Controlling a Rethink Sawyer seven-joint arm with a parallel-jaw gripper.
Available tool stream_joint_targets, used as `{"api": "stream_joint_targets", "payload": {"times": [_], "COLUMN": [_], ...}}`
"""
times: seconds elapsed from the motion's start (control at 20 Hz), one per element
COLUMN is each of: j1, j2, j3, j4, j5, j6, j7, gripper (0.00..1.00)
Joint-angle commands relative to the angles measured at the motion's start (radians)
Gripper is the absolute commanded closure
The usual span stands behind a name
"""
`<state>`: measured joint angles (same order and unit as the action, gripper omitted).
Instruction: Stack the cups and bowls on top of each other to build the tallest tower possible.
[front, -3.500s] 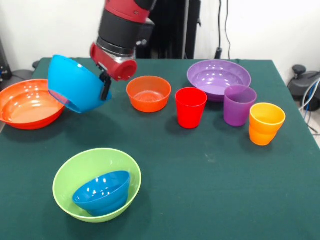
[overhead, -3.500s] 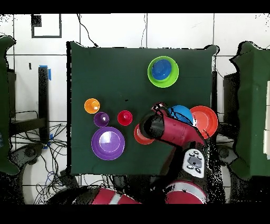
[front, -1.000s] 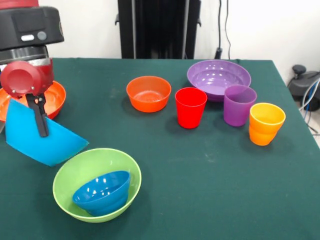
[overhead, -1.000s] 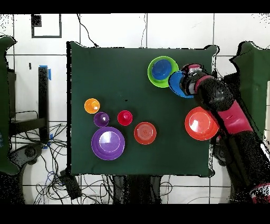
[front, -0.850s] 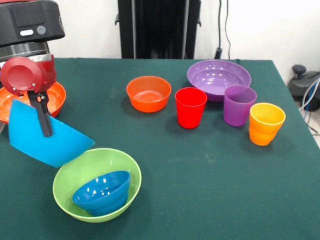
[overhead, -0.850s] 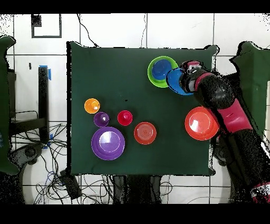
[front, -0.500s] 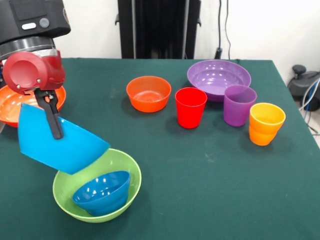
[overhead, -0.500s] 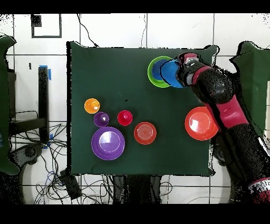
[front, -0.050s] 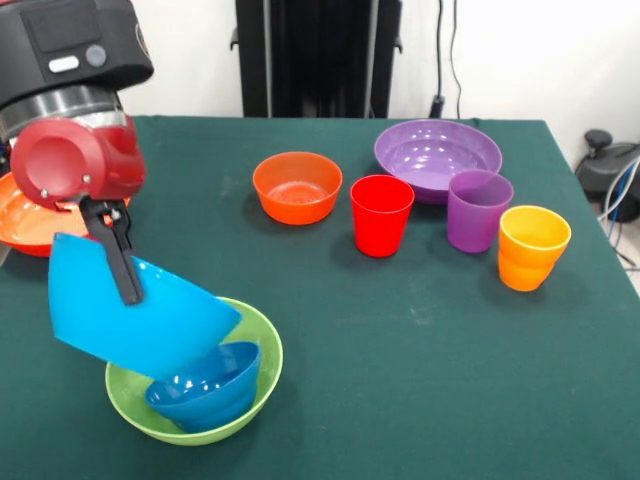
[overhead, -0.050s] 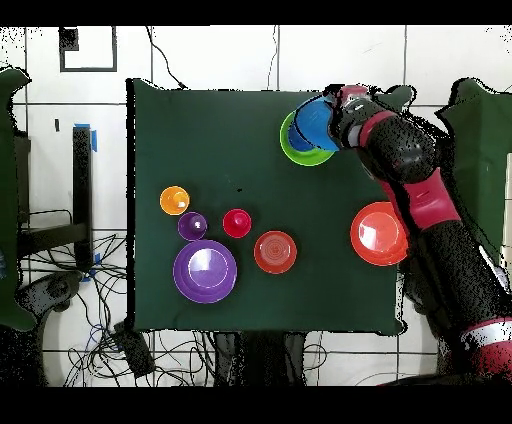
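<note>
Light blue bowl (front, -0.050s: 135, 318) clamped at its rim by gripper (front, -0.050s: 118, 262), one black finger (front, -0.050s: 122, 265) pressed on the outer wall; bowl tilted, held in air over lime green bowl (front, -0.050s: 250, 385), overlapping its left and far rim in front view. Overhead view: light blue bowl (overhead, -0.050s: 315, 123) covers the right part of lime green bowl (overhead, -0.050s: 290, 148), gripper (overhead, -0.050s: 336, 112) at its right edge. Small dark blue bowl (front, -0.050s: 205, 388) sits tilted inside the green one. Wide orange-red bowl (front, -0.050s: 25, 222) behind the arm, partly hidden. Farther off: small orange bowl (front, -0.050s: 297, 186), red cup (front, -0.050s: 381, 214), purple cup (front, -0.050s: 479, 209), orange cup (front, -0.050s: 533, 246) in a loose row, purple bowl (front, -0.050s: 437, 155) behind the cups. All on green table (front, -0.050s: 420, 350).
</note>
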<state>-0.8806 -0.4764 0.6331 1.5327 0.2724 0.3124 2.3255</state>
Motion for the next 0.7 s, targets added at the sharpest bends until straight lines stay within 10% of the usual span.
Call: {"api": "stream_joint_targets", "payload": {"times": [0.05,0.7], "j1": [0.057,0.028], "j2": [0.126,0.154], "j3": [0.006,0.132], "j4": [-0.093,-0.027], "j5": [-0.013,-0.001], "j6": [0.015,0.006], "j7": [0.006,0.023], "gripper": [1.00,1.00]}}
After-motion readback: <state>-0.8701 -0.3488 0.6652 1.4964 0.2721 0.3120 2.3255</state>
